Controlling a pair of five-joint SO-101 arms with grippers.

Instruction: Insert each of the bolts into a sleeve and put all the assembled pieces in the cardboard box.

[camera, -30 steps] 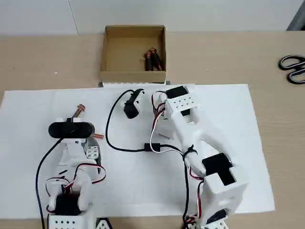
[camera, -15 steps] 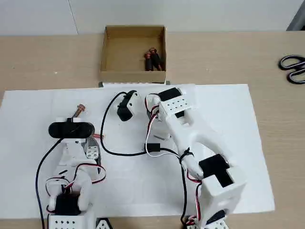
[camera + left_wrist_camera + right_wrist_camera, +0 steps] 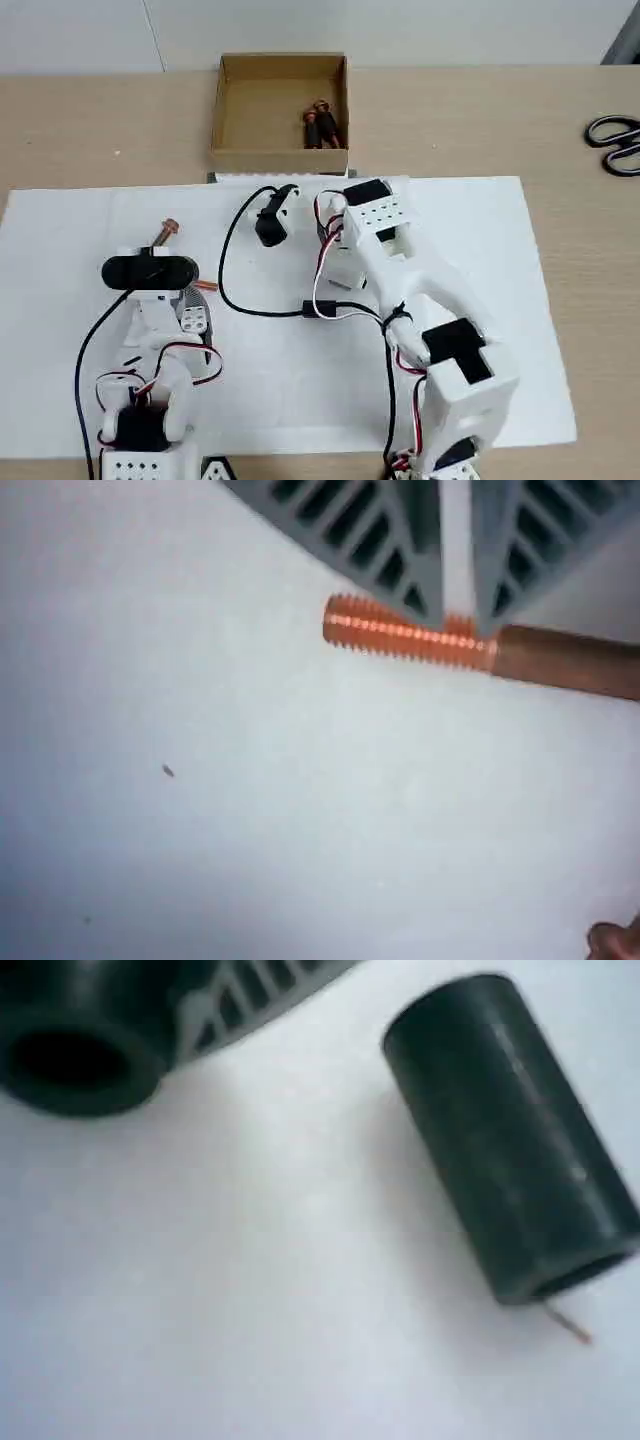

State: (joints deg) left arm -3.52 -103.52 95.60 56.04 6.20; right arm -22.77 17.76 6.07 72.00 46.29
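Observation:
My left gripper [image 3: 456, 600] hangs low over the white paper with its grey fingers [image 3: 390, 540] a thin slit apart. A copper bolt [image 3: 480, 645] lies crosswise at their tips, not between them, and it also pokes out beside the left arm as the bolt [image 3: 205, 286] in the high view. A second bolt [image 3: 167, 232] lies just ahead on the paper. A black sleeve [image 3: 80, 1050] sits hole-on against my right gripper's finger [image 3: 255, 1000] and looks held. Another black sleeve [image 3: 510, 1130] lies loose on the paper. The cardboard box [image 3: 230, 110] holds assembled pieces [image 3: 320, 125].
The white paper sheet [image 3: 500, 250] covers the work area in front of the box. Black scissors [image 3: 615, 145] lie at the far right on the wooden table. A black cable [image 3: 230, 290] loops between the two arms.
The right arm swung left with its wrist camera, then came back to about where it started. The left arm and both bolts have stayed put.

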